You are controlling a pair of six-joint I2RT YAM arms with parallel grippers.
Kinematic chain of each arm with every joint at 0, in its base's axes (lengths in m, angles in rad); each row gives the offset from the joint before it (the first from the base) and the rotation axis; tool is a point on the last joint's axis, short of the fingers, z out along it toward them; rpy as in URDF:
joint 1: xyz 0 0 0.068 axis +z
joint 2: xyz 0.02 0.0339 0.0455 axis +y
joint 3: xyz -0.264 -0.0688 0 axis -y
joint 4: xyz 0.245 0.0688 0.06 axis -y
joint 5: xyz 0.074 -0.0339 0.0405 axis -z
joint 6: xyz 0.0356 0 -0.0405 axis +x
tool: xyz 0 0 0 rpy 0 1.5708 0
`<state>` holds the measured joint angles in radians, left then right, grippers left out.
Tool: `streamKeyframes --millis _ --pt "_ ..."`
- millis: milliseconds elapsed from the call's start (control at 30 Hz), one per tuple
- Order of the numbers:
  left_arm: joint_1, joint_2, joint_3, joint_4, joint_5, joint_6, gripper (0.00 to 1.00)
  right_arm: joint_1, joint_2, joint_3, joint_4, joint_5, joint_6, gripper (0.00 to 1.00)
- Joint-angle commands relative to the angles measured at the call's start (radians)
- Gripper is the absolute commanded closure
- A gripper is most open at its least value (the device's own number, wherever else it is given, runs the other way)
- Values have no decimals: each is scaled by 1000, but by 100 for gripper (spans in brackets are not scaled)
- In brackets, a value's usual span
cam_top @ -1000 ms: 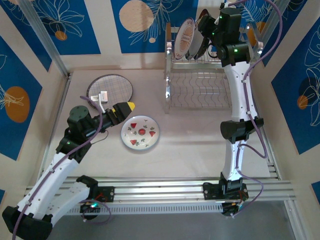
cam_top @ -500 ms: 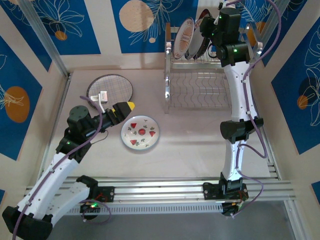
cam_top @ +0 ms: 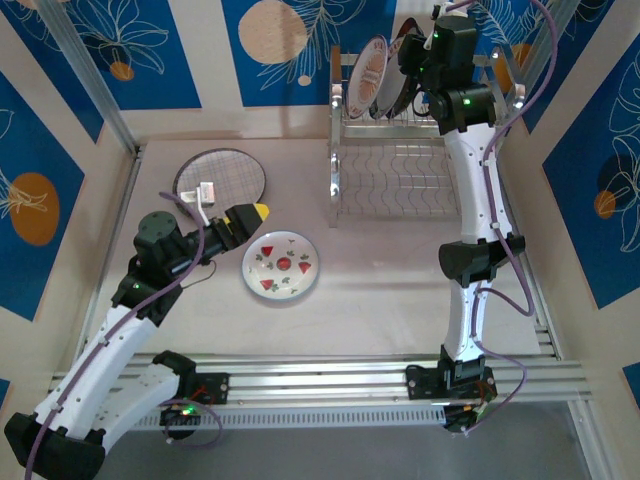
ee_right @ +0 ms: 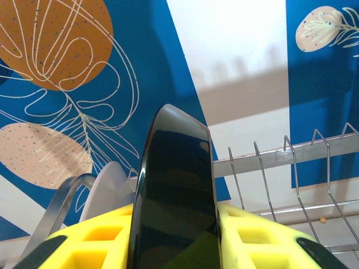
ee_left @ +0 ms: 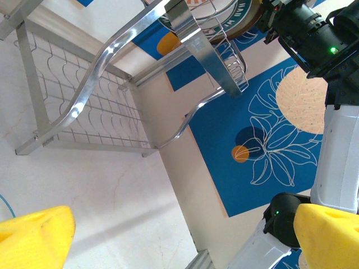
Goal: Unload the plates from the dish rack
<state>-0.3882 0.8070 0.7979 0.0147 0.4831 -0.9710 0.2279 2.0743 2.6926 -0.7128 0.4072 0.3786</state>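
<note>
The chrome dish rack stands at the back of the table. A red sunburst plate and a black glossy plate stand upright in its upper tier. My right gripper is above that tier, shut on the black plate's rim, with a yellow pad pressed to each side. A pale plate stands just behind it. A plaid plate and a strawberry plate lie flat on the table. Between them my left gripper hovers, open and holding nothing, its pads wide apart.
The rack's lower wire shelf and legs sit close to the right wall. Blue patterned panels enclose the table on three sides. An aluminium rail runs along the near edge.
My right gripper has closed a little more on the black plate's rim and turned slightly in place. The left arm has not moved.
</note>
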Motion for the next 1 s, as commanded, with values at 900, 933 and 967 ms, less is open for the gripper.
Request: streamKeyframes --millis 900,933,967 --pt "14 0 45 11 26 -17 0 33 -80 10 214 25 -17 86" --pt "14 1 47 12 25 -17 0 35 -83 11 214 27 -24 86" --pt "14 3 49 13 26 -17 0 37 -87 9 217 34 -32 86"
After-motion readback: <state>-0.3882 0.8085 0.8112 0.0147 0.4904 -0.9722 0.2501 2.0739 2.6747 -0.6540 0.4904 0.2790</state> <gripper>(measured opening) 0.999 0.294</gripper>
